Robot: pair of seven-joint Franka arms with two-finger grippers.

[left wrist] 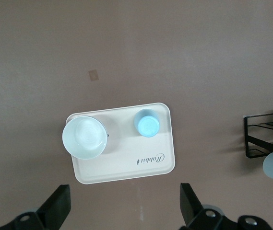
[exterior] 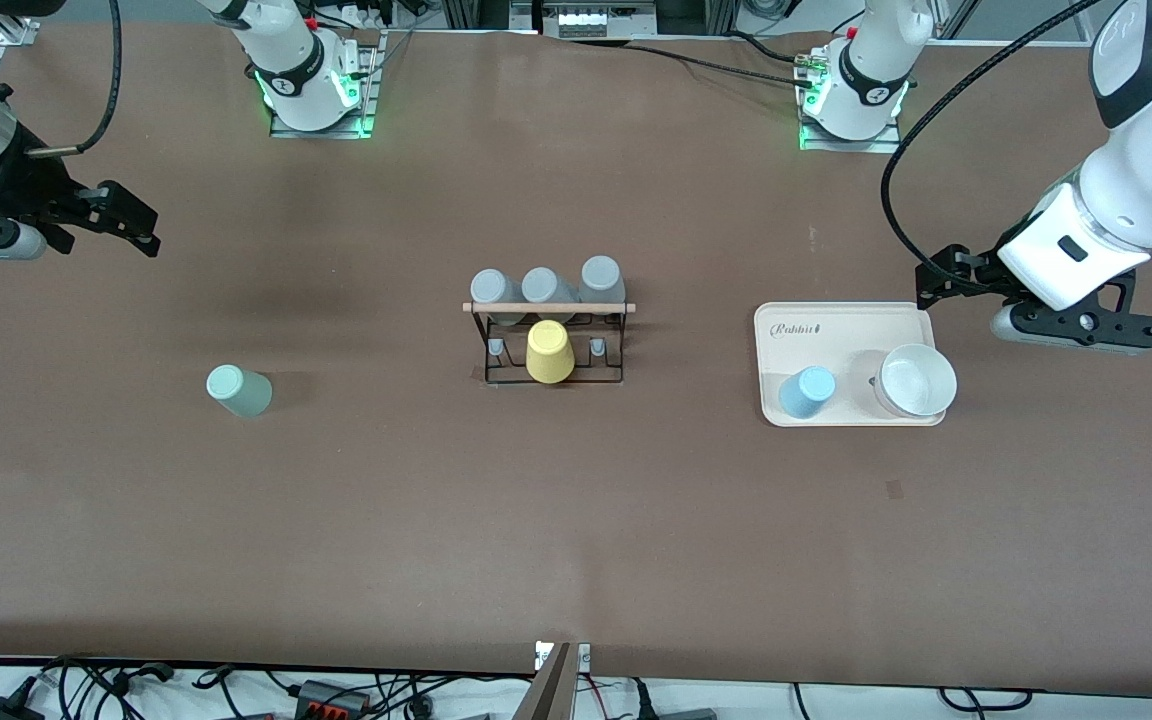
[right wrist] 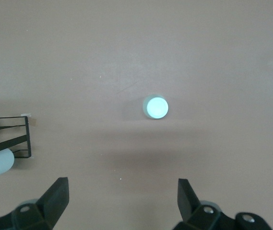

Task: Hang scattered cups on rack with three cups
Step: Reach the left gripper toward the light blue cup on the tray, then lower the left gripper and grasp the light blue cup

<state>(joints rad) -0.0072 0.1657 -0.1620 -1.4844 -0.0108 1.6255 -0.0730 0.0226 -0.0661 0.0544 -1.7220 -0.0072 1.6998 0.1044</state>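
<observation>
The black wire rack (exterior: 496, 368) with a wooden rod stands mid-table. Three grey cups (exterior: 541, 286) hang on its pegs and a yellow tumbler (exterior: 548, 352) sits on its nearer row. The mint-green cup (exterior: 238, 390) stands on the bare table toward the right arm's end; it also shows in the right wrist view (right wrist: 156, 107). The light blue cup (exterior: 806, 392) stands on the cream tray (exterior: 836, 325); it also shows in the left wrist view (left wrist: 147, 123). My left gripper (exterior: 939, 278) is open and empty, up beside the tray. My right gripper (exterior: 136, 225) is open and empty, up over the table's right arm end.
A white bowl (exterior: 916, 380) sits on the tray beside the blue cup. The left wrist view shows the tray (left wrist: 126, 165), the bowl (left wrist: 84, 138) and the rack's end (left wrist: 268, 136). The right wrist view shows the rack's other end (right wrist: 11, 139).
</observation>
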